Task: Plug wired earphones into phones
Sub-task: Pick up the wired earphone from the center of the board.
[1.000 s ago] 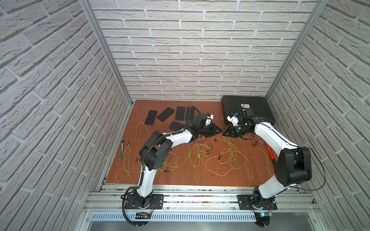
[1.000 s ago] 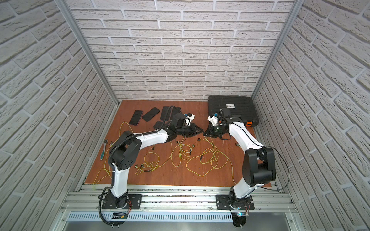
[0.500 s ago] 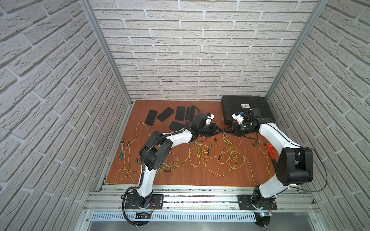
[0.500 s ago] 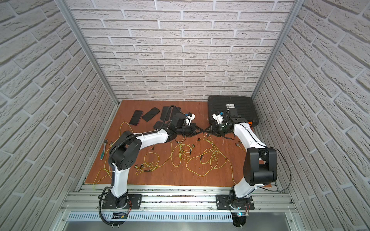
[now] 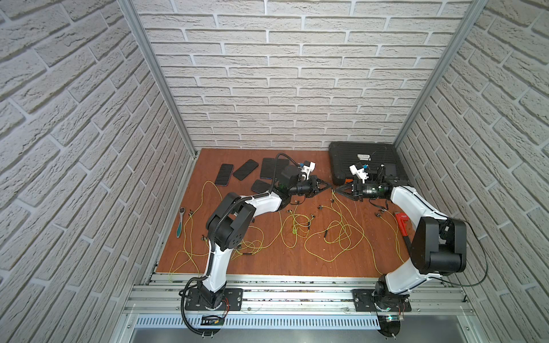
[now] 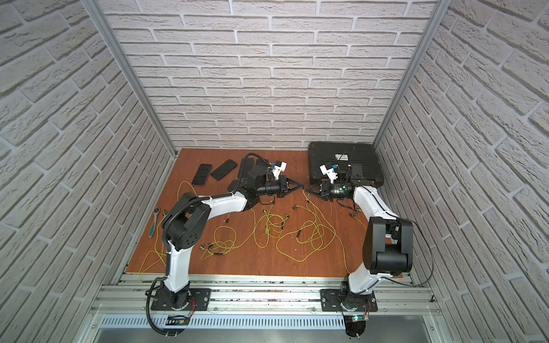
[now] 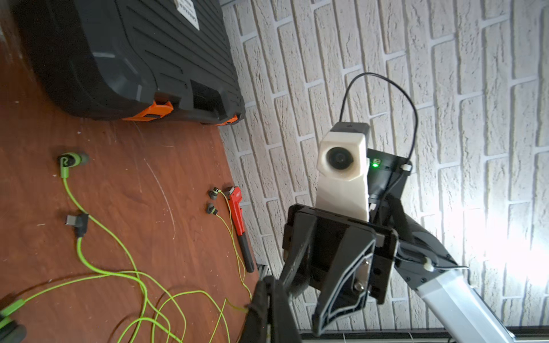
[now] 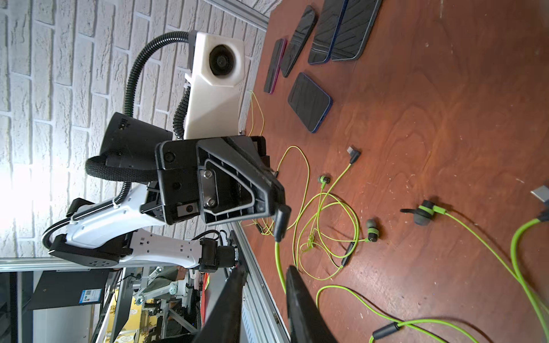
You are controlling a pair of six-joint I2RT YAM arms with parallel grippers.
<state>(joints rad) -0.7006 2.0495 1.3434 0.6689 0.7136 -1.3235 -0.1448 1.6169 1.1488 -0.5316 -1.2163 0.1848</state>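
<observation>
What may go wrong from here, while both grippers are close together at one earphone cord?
1. The left gripper pinches the dark cord end while the right gripper is open around its cord; releasing early would drop it.
2. The cord seems to run into the tangled earphones on the table, so lifting may drag them.

So the left arm (image 5: pixel 261 205) is anchored at 7 o'clock and stretched out toward 1, with the forearm laid nearly level. The right arm (image 5: pixel 413 205) is mounted at 5 o'clock and folded over toward 11. The two grippers are pointed straight at each other near the middle: the left gripper (image 5: pixel 328 186) is aimed at 3 o'clock and the right gripper (image 5: pixel 338 191) at 9, tips almost touching in both top views. The left jaws are pinched tight. The right fingers (image 8: pixel 300 308) are parted a bit.
</observation>
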